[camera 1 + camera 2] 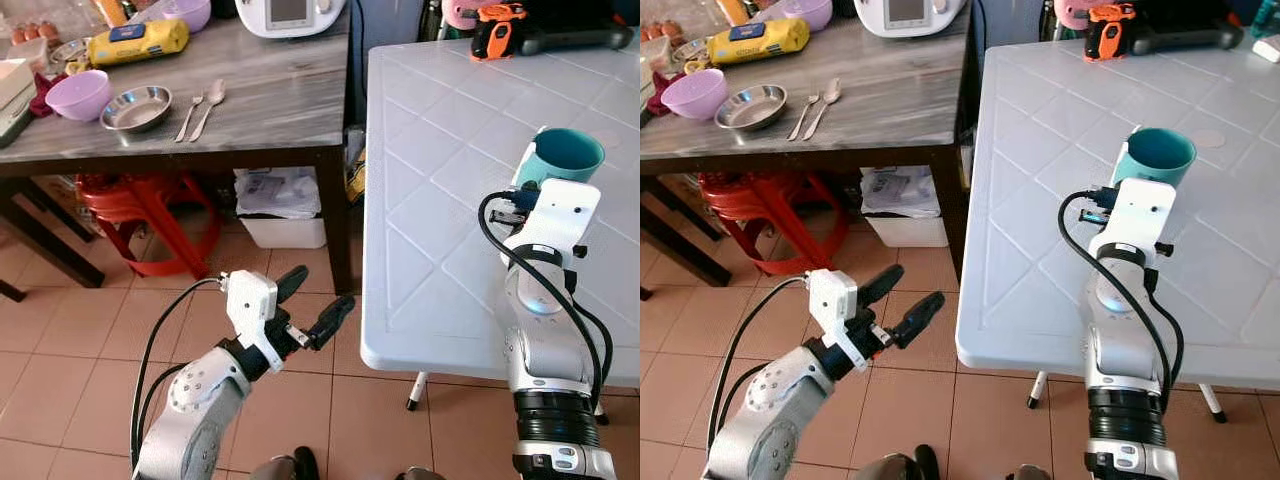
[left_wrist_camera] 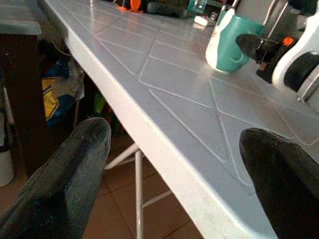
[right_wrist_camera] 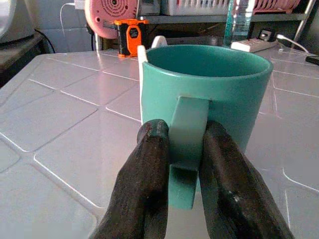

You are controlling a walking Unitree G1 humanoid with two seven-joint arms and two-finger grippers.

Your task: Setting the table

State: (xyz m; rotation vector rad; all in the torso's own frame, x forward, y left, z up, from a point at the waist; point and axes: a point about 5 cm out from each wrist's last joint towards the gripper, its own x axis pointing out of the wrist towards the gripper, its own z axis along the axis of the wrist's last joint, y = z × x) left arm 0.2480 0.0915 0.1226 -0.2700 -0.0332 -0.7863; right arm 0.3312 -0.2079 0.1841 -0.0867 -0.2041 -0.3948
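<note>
A teal mug (image 1: 562, 157) stands upright on the white plastic table (image 1: 440, 180), on its right side. My right gripper (image 3: 180, 149) is shut on the mug's handle (image 3: 185, 132), one black finger (image 3: 149, 169) on each side; the mug's base rests on the tabletop. My left gripper (image 1: 310, 305) hangs open and empty over the tiled floor, just left of the white table's near corner. On the wooden table (image 1: 270, 110) at the left lie a fork and spoon (image 1: 203, 108), a steel dish (image 1: 136, 107) and a purple bowl (image 1: 78, 94).
A red stool (image 1: 140, 215) and a white bin (image 1: 283, 208) sit under the wooden table. An orange-and-black tool (image 1: 497, 28) lies at the white table's far edge. A yellow packet (image 1: 136, 42) and a white appliance (image 1: 290, 14) stand on the wooden table.
</note>
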